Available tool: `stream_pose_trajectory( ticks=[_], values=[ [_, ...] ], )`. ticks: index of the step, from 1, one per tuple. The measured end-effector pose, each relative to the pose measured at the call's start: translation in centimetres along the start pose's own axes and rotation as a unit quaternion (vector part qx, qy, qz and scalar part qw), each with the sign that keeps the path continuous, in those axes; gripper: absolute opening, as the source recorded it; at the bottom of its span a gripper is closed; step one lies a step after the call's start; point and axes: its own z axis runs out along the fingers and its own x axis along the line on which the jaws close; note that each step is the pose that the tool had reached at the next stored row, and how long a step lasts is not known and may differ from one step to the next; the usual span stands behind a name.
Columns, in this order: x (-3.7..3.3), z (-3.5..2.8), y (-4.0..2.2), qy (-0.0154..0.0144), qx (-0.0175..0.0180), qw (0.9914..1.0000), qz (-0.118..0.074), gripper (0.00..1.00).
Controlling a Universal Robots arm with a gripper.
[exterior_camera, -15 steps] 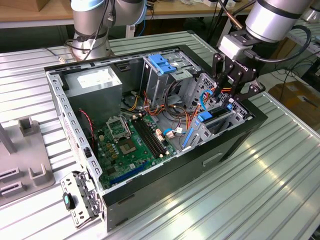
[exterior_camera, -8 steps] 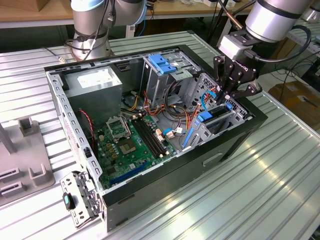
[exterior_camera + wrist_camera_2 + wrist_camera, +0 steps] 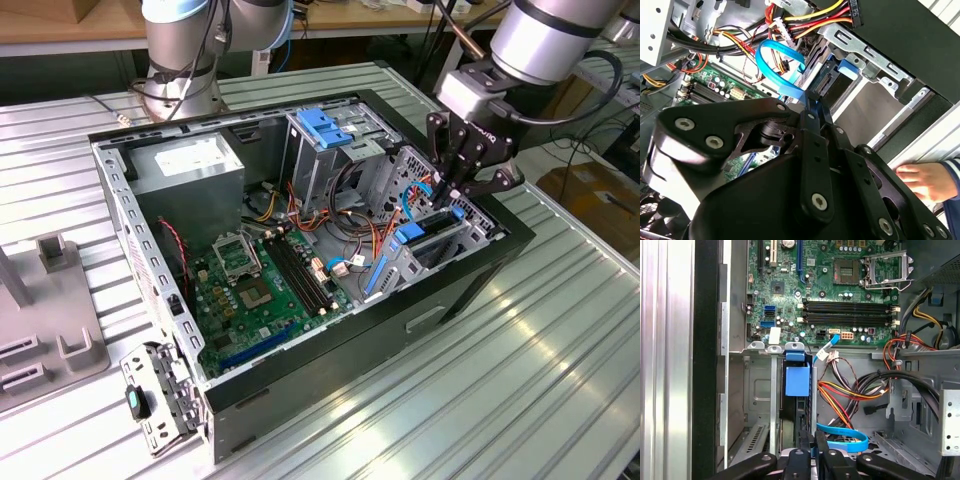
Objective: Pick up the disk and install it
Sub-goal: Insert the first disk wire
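the gripper (image 3: 452, 200) hangs inside the open computer case (image 3: 480, 290), over the drive bay on the exterior view's right. its 2 fingers are drawn narrow, almost together, pinched on a blue flat cable beside the disk (image 3: 432, 245). in both wrist views the fingertips (image 3: 812, 100) (image 3: 812, 447) meet on that blue cable.

the disk sits in the bay slot on its edge, tilted in the exterior view, its blue carrier rail showing at both ends. in the first wrist view the disk (image 3: 799, 410) runs edge-on away from the fingers, between 2 metal bay walls, with a broad blue tab at its far end. in the second wrist view its dark end (image 3: 832, 82) lies just past the fingertips.

the blue flat cable (image 3: 775, 55) loops just beside the gripper, and a bundle of red, yellow and black wires lies near it. the motherboard (image 3: 250, 290) lies in the case floor, apart from the bay. a person's hand (image 3: 920, 181) rests outside the case wall. the case stands on a ribbed metal table (image 3: 520, 380).
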Motion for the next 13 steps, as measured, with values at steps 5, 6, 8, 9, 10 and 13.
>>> stream_pose_trajectory(
  ticks=[5,6,8,9,10,13],
  values=[
    [0.04,0.03,0.15,0.0003,0.0065,0.99990,-0.013,0.16],
    [0.06,0.03,0.26,0.0003,0.0074,0.99987,-0.015,0.16],
    [0.06,0.05,0.28,0.0002,0.0075,0.99986,-0.015,0.16],
    [0.07,0.05,0.29,0.0002,0.0075,0.99985,-0.015,0.16],
    [0.07,0.05,0.30,0.0002,0.0075,0.99985,-0.015,0.16],
    [0.06,0.04,0.31,0.0003,0.0075,0.99985,-0.015,0.16]
  ],
)
